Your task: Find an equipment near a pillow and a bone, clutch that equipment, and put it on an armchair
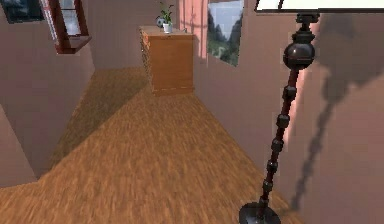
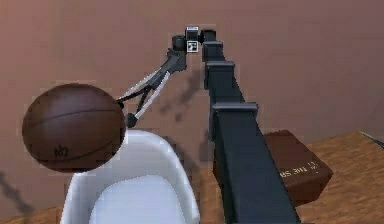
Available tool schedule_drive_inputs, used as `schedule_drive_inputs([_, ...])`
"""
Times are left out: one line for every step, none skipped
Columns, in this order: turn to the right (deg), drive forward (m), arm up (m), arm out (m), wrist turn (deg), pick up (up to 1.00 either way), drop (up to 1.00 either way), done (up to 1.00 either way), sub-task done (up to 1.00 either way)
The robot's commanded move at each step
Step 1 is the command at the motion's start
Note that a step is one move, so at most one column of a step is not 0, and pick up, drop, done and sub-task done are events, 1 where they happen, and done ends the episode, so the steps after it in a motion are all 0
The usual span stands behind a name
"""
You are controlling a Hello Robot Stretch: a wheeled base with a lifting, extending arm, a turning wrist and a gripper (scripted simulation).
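Nearly done: ball over the armchair
Ahead lie a wood floor, a dresser with a plant and a tall lamp. To the side, the gripper holds the brown ball in the air, just above the white armchair. Finding and grabbing look done; only setting it down is left. Print on the ball is too tiny to read; that on the brown box is only partly readable.

Unevenly lit; floor lamp throws a soft shadow on the wall.
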Motion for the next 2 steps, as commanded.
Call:
schedule_drive_inputs([0.0,0.00,0.00,0.00,39.0,0.00,0.00,0.00,0.00])
schedule_drive_inputs([0.0,0.00,-0.46,0.00,0.0,0.00,0.00,0.00,0.00])
